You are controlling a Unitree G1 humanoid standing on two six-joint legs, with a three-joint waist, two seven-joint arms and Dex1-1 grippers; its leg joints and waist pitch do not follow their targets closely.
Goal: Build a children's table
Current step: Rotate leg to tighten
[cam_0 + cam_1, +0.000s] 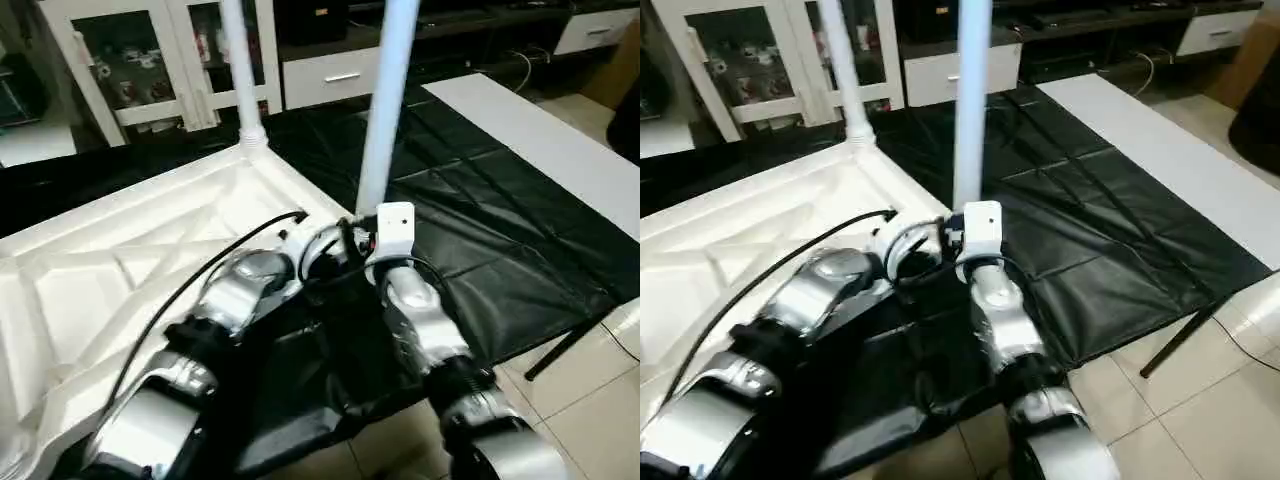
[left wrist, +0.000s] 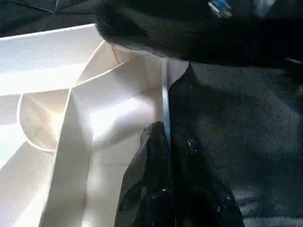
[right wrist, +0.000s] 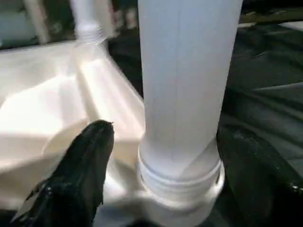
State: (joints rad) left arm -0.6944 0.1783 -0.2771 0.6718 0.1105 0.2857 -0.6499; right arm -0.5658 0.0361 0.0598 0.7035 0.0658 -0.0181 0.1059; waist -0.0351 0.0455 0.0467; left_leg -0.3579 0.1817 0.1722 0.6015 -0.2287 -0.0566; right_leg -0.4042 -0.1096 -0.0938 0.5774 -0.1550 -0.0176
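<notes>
The white table top (image 1: 110, 270) lies upside down on the black-draped work table (image 1: 480, 230), its ribs facing up. Two white legs stand upright in its corner sockets: one at the far corner (image 1: 243, 70), one at the near right corner (image 1: 385, 110). My right gripper (image 3: 175, 142) is open at the base of the near leg (image 3: 187, 71), one black finger (image 3: 85, 170) on each side and a gap showing on one side. My left gripper (image 2: 166, 135) is shut on the top's thin rim (image 2: 165, 99) beside that corner.
White glass-door cabinets (image 1: 140, 60) and a drawer unit (image 1: 335, 75) stand behind the work table. A long white board (image 1: 560, 150) lies along its right side. The work table's edge drops to tiled floor (image 1: 590, 410) at the front right, where a black table leg (image 1: 565, 345) slants down.
</notes>
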